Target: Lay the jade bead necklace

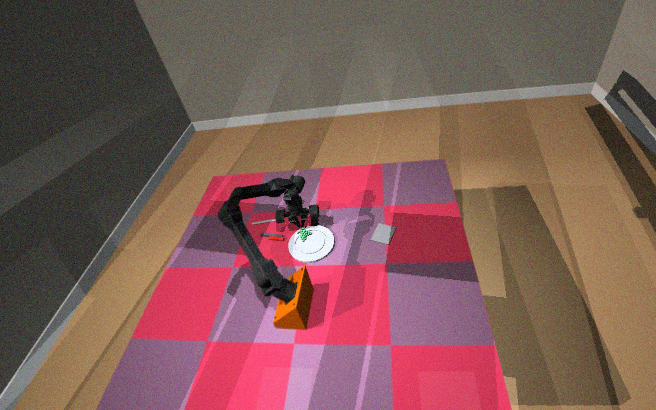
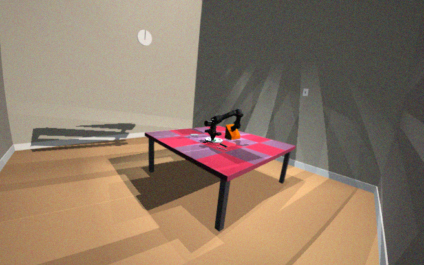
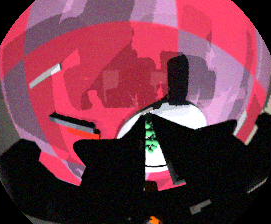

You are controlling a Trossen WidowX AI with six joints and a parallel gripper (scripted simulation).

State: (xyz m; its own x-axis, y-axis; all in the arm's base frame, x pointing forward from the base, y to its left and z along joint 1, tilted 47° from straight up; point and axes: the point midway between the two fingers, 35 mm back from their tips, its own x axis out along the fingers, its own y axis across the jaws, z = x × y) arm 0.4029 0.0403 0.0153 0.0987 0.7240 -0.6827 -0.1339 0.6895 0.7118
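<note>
The jade bead necklace [image 1: 304,234] [image 3: 151,145] is a bunched cluster of green beads over the near-left part of the groove area as seen from the fingers, on the side of the board towards the gripper. The round bead board [image 1: 325,251] [image 2: 219,140] [image 3: 190,116] is white with a thin dark ring line and lies flat on the table. My gripper [image 1: 302,225] [image 3: 147,117] points down at the board's edge, its fingertips nearly together on the top of the bead cluster. It is shut on the necklace. The fingers hide part of the beads and board; whether beads touch the board is unclear.
A thin pale rod [image 1: 263,222] [image 3: 45,76] and a dark tool with a red-orange part [image 1: 272,236] [image 3: 73,123] lie beside the board. A grey square [image 1: 383,233] [image 2: 194,134] lies on its other side. The orange base block [image 1: 295,305] [image 2: 232,132] stands near the board.
</note>
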